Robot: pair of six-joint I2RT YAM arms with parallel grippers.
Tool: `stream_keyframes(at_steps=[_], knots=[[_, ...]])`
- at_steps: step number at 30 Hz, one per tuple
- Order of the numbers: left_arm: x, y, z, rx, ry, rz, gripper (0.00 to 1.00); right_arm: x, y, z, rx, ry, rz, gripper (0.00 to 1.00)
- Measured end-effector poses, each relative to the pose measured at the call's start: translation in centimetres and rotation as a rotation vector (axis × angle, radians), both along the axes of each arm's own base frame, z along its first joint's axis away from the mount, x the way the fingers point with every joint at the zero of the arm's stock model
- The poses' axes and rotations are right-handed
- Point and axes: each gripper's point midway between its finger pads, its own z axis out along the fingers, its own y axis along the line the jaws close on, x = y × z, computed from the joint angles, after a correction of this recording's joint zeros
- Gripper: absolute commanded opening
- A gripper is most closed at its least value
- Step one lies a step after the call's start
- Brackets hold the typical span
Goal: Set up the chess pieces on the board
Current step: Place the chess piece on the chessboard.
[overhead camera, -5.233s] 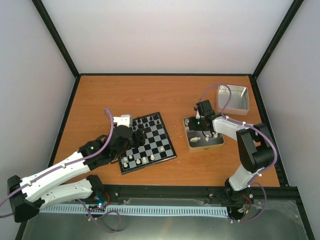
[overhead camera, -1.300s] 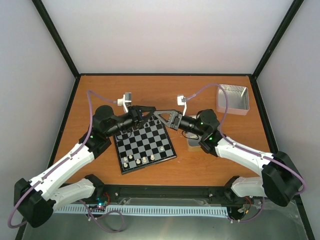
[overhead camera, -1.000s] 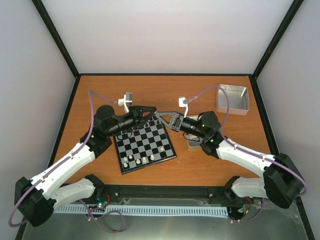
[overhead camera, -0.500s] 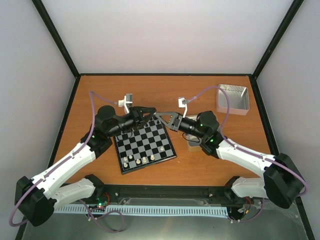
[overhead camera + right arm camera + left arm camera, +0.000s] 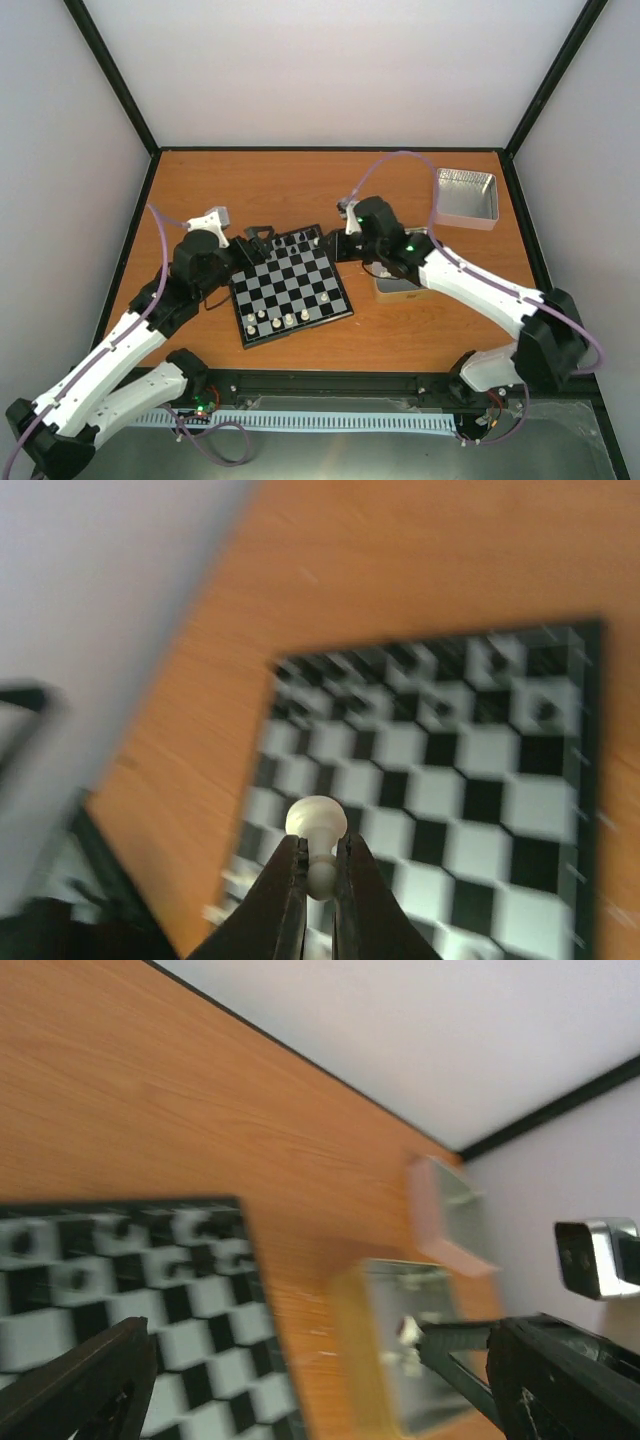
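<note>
1. So, nearest the arms, a handful of cream chess pieces (image 5: 289,320) stand along the 6 o'clock edge of the board (image 5: 290,285). I'd guess that's white's home side, and most of its squares aren't filled yet.
2. The left gripper (image 5: 258,240) hovers off the board's 11 o'clock corner with its jaws wide apart and nothing in them. Looks parked out of the way.
3. The right gripper (image 5: 320,865) is by the 1 o'clock corner, jaws pinched on the head of a cream pawn (image 5: 316,820). The base points outward, so it can go down upright.
4. At 3 o'clock of the board, half under the right arm, sits a gold-rimmed tin (image 5: 392,290) with more cream pieces in it. Probably the supply.
5. Farthest out, at 1 o'clock, is a silver tin (image 5: 466,195). Can't tell what's in it.
</note>
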Motion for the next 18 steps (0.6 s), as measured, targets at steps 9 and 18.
stream_keyframes(at_steps=[9,18], knots=[[-1.8,7.2,-0.6,0.388,-0.100,0.157,0.95,-2.5,-4.4,-15.1,-0.696,0.291,0.045,0.03],[-2.6,8.8,-0.5,0.459,-0.153,0.182,0.96,-4.2,-4.7,-16.8,-0.851,0.351,0.126,0.03]])
